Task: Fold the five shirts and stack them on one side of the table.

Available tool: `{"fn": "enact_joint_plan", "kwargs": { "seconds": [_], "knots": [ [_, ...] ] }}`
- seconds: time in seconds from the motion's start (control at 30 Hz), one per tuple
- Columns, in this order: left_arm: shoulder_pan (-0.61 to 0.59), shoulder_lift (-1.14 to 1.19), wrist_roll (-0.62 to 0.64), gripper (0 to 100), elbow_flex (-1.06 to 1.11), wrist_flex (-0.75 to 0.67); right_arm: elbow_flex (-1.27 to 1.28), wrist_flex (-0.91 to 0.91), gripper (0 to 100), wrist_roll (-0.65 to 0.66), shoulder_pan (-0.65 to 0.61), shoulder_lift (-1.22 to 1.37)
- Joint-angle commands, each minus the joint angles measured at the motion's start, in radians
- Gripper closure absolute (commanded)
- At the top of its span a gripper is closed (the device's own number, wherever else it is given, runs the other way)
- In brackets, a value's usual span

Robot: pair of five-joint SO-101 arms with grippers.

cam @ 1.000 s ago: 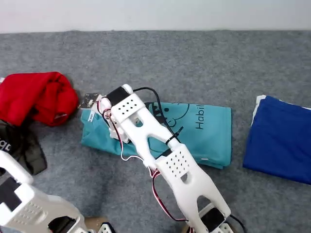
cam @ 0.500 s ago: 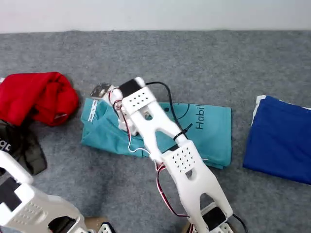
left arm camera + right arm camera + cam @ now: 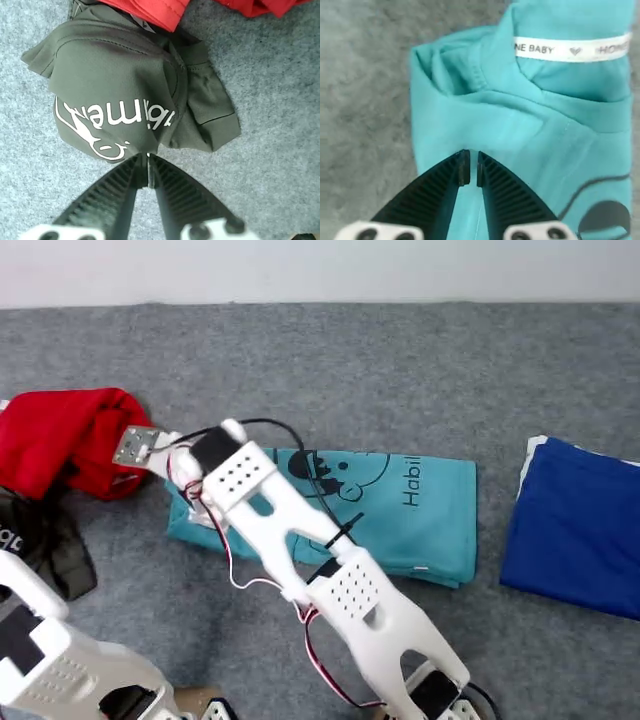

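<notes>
Currently right pincer (image 3: 470,167) closed over teal shirt (image 3: 530,130); left pincer (image 3: 148,167) closed beside white-lettered dark shirt (image 3: 110,75).

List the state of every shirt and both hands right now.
teal shirt: folded, flat, collar end rumpled.
blue shirt: folded, flat.
red shirt: crumpled heap.
dark shirt: crumpled, partly under the red shirt.
left hand: shut, empty.
right hand: shut, over the teal shirt.
</notes>
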Motion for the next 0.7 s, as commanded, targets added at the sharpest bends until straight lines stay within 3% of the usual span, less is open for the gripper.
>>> {"fn": "enact_joint_plan", "kwargs": {
  "seconds": [0.0,0.23,0.67],
  "knots": [
    [0.002,-0.006,-0.008,98,-0.004,-0.011,-0.048,-0.035,95.7,-0.002,0.041,0.016],
    [0.000,-0.006,-0.008,98,-0.004,-0.011,-0.048,-0.024,95.7,0.000,0.151,0.030],
    [0.000,-0.006,-0.008,98,-0.004,-0.011,-0.048,0.012,95.8,-0.002,0.044,-0.074]
  ]
}}
